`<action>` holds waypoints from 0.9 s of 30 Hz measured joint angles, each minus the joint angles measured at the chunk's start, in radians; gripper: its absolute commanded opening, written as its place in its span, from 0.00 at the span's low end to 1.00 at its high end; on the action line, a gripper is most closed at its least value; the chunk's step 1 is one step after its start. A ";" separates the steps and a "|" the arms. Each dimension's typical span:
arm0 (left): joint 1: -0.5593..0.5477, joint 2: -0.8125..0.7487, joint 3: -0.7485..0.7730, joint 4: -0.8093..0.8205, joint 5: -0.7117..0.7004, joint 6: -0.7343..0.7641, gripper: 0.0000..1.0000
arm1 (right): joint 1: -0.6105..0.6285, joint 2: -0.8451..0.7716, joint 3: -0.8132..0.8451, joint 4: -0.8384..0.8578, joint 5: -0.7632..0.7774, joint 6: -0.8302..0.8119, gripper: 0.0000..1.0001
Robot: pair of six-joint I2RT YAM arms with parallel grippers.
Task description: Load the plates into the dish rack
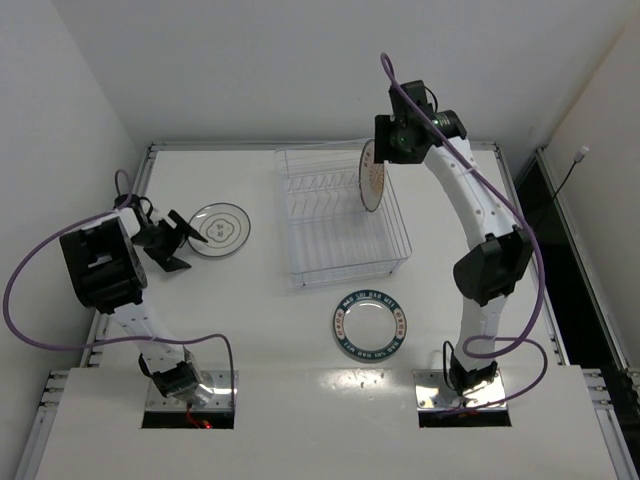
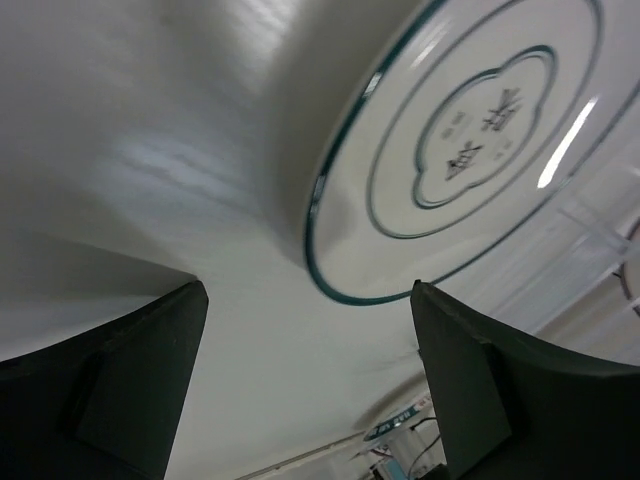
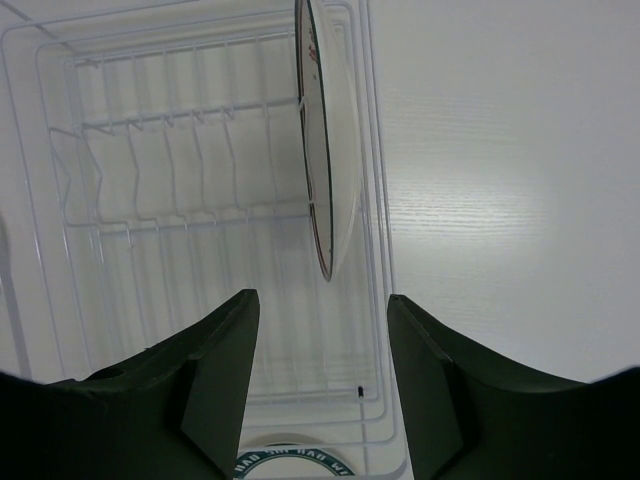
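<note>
Black left fingers (image 2: 130, 385) wide apart just beside ringed plate (image 2: 470, 150)

Striped plate (image 1: 372, 178) — upright in dish rack (image 1: 345, 272)

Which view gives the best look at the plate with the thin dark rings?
Left wrist: the ringed plate fills much of the frame, its rings and centre marks clear, lying flat on the table beyond the open left gripper. Top external shows it small, left of the dish rack. Right wrist does not show it.
</note>
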 measured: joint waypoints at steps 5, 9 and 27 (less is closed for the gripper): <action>-0.001 0.051 0.004 0.079 0.128 -0.013 0.60 | -0.011 0.000 0.000 0.000 -0.010 0.000 0.52; -0.001 0.108 0.021 0.113 0.207 -0.026 0.17 | -0.022 0.000 0.000 -0.002 -0.022 0.000 0.52; -0.038 -0.007 0.042 0.371 0.431 -0.199 0.00 | -0.106 -0.049 -0.224 0.313 -0.666 0.084 0.58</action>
